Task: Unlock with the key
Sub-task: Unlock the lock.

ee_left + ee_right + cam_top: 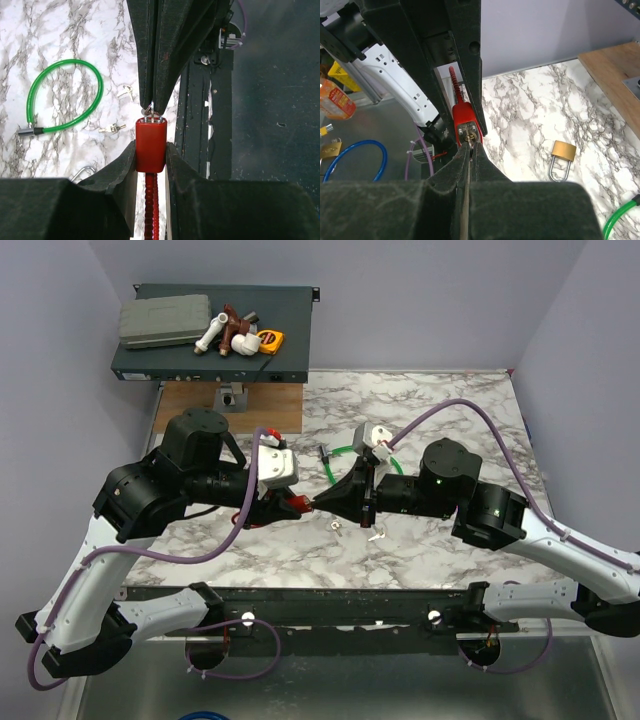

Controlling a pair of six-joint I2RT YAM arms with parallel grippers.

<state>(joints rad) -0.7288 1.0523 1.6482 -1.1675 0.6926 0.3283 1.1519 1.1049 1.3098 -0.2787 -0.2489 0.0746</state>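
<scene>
My left gripper (151, 156) is shut on the red body of a cable lock (151, 142), held above the table; its red ribbed cable runs back between the fingers. My right gripper (471, 146) is shut on the small silvery key (472, 141), whose tip sits at the keyhole in the lock's metal end face. In the left wrist view the key (151, 111) shows just between the right fingertips and the lock. In the top view the two grippers meet tip to tip at the red lock (297, 503).
A brass padlock (563, 150) lies on the marble table (530, 105). A green cable lock (65, 95) and loose spare keys (112, 127) lie nearby. A dark box (215, 335) with tools stands at the back left, and a wooden board (190, 405) in front of it.
</scene>
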